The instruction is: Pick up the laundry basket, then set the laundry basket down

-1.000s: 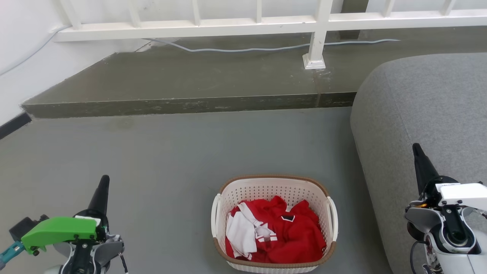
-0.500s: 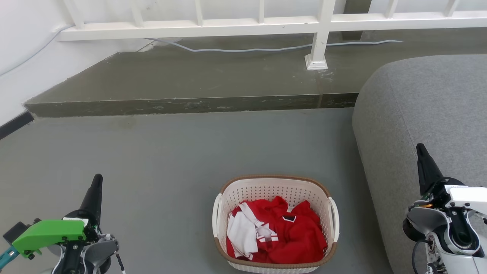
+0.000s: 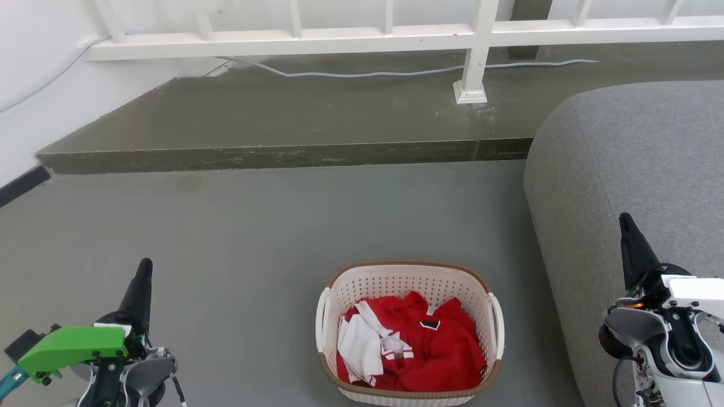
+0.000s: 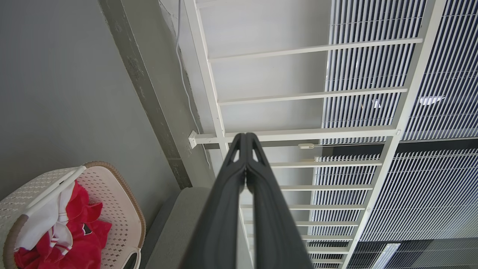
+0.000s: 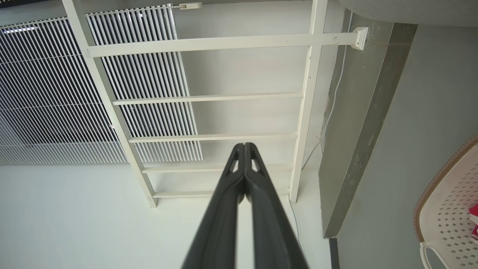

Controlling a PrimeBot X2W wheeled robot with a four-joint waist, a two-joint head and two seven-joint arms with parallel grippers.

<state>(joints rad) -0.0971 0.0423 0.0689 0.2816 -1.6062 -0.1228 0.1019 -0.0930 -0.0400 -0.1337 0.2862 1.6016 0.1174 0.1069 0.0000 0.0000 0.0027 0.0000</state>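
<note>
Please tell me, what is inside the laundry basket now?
Inside the laundry basket lies crumpled red clothing with a white piece on its left. The clothing covers the basket's bottom, so anything beneath is hidden.

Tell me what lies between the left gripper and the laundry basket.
Just bare grey floor, by the head view, separates the left gripper from the laundry basket.

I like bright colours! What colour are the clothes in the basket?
The clothes are red and white, inside the laundry basket. Clearest in the head view.
</note>
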